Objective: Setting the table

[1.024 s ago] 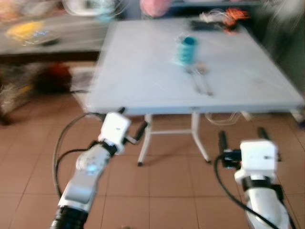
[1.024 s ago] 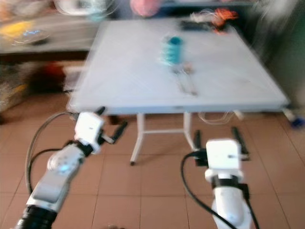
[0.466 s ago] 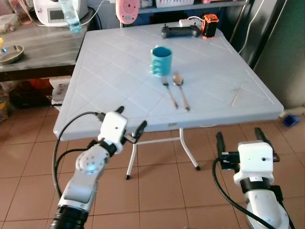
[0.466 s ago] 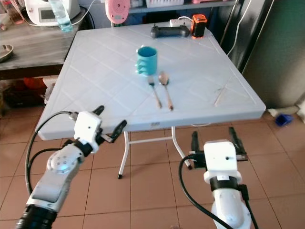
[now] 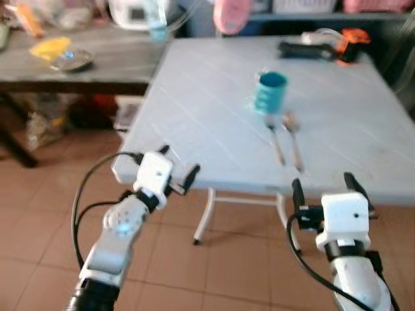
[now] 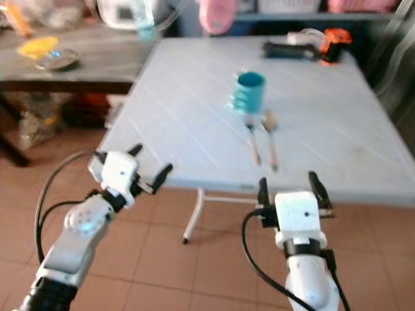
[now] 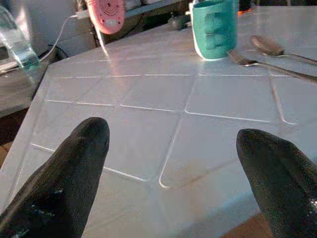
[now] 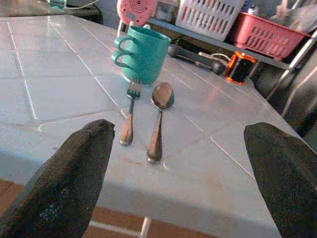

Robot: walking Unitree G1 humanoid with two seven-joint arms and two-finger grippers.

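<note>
Right wrist view: right pincer (image 8: 178, 168) released, facing fork (image 8: 129, 116) and spoon (image 8: 158, 119); left pincer (image 7: 173, 163) released too. Reaching carelessly could topple the mug (image 8: 143, 54) on the surface (image 8: 59, 94).

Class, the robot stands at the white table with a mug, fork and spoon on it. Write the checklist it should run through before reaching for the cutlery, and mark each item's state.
1. Right gripper open and empty: ok.
2. Left gripper open and empty: ok.
3. Fork and spoon lie side by side, apart: ok.
4. Teal mug upright, just beyond the cutlery tips: ok, but close enough to be nudged.
5. Both grippers at the near edge of the white table, short of the cutlery: ok.
6. Sharp head view for aiming: not ok, blurred.
</note>
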